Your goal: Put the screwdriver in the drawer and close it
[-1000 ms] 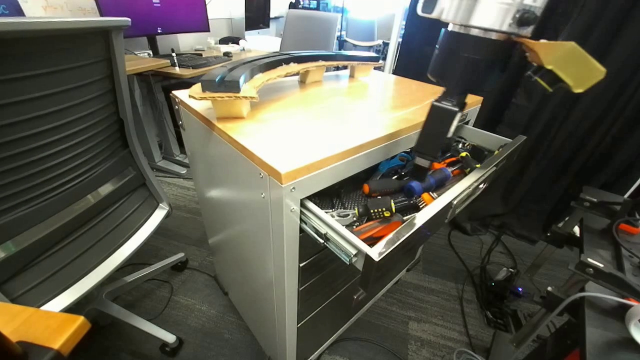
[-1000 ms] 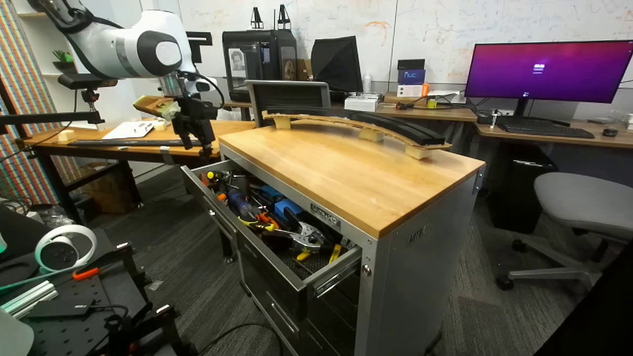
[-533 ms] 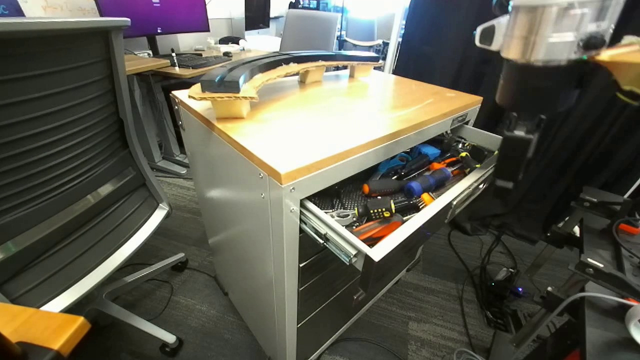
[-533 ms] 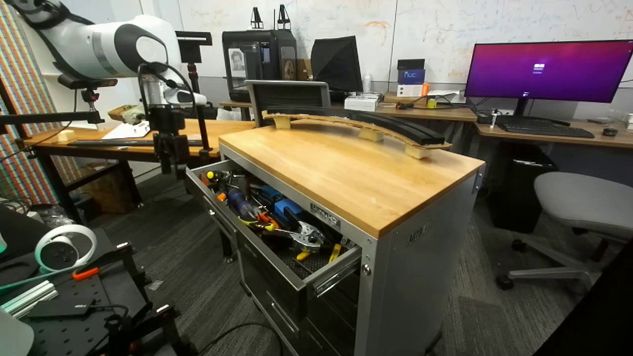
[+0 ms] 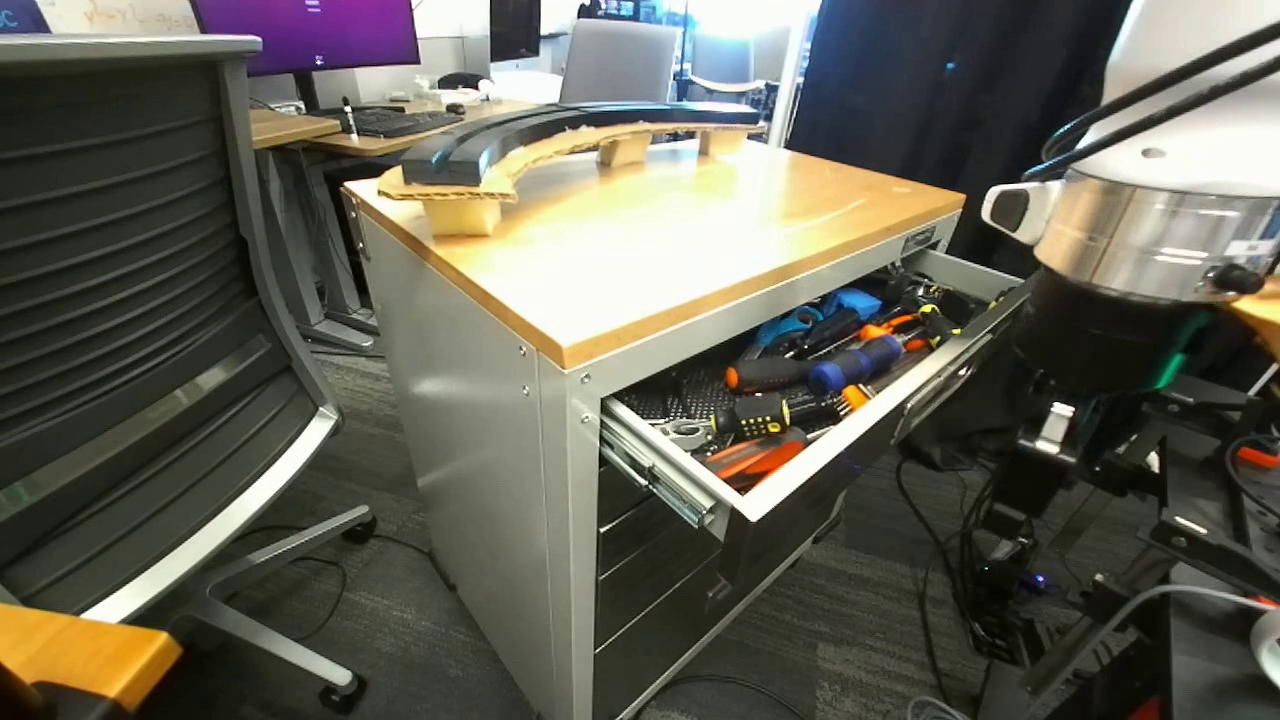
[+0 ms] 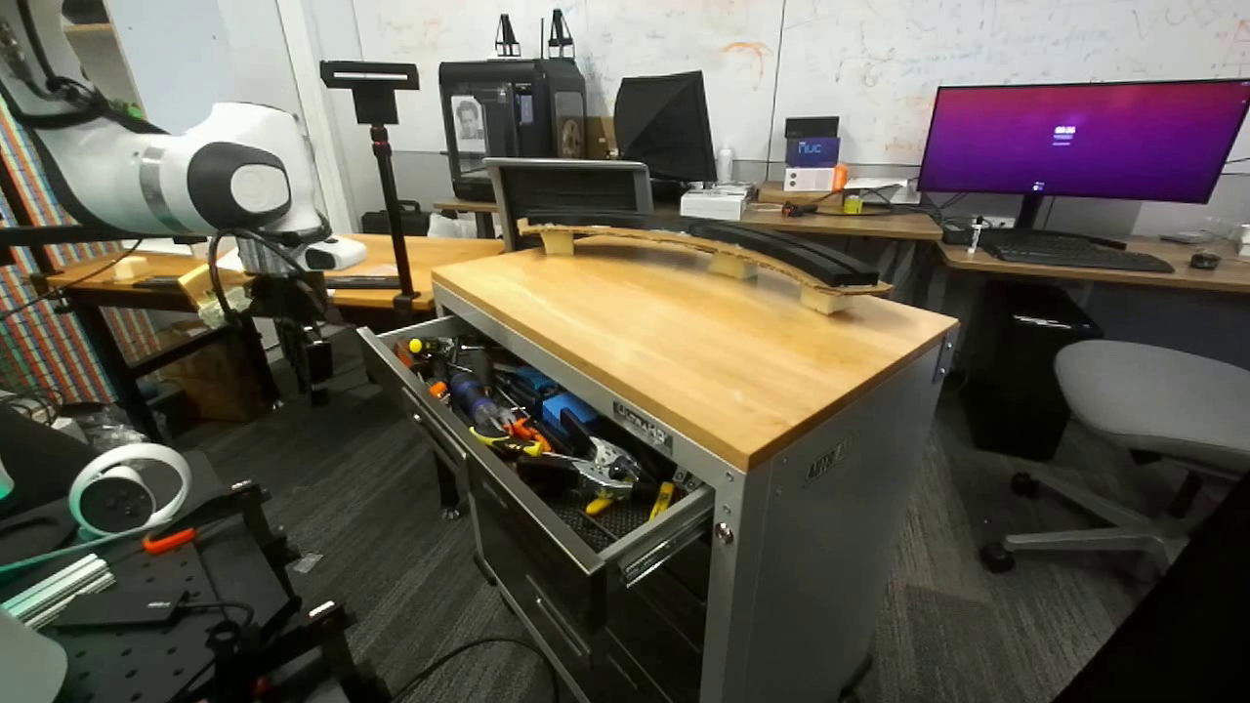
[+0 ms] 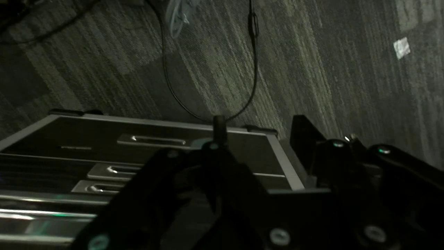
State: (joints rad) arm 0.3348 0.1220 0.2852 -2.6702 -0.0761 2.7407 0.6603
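The grey drawer point(image 5: 835, 460) at the top of the wood-topped cabinet stands pulled out, full of tools, in both exterior views. Among them lie a black handle with yellow marks point(image 5: 758, 415) and a blue handle point(image 5: 855, 365); I cannot tell for certain which tool is the screwdriver. My gripper point(image 5: 1005, 515) is outside the drawer, in front of its face and lower than its rim, apart from it. In the wrist view the gripper point(image 7: 261, 133) points down past the cabinet's lower fronts, its fingers spread with only background between them, so it is open.
A curved black piece point(image 5: 590, 128) on cardboard and blocks sits on the wooden worktop point(image 6: 664, 342). A pole point(image 6: 386, 186) rises behind the arm. Black-topped equipment point(image 6: 146, 610) stands in front of the cabinet. Cables point(image 5: 935, 560) run over the floor, and an office chair point(image 5: 130, 330) flanks the cabinet.
My gripper has swung from over the drawer outward past its front and down. The drawer and the tools visible in it look unmoved.
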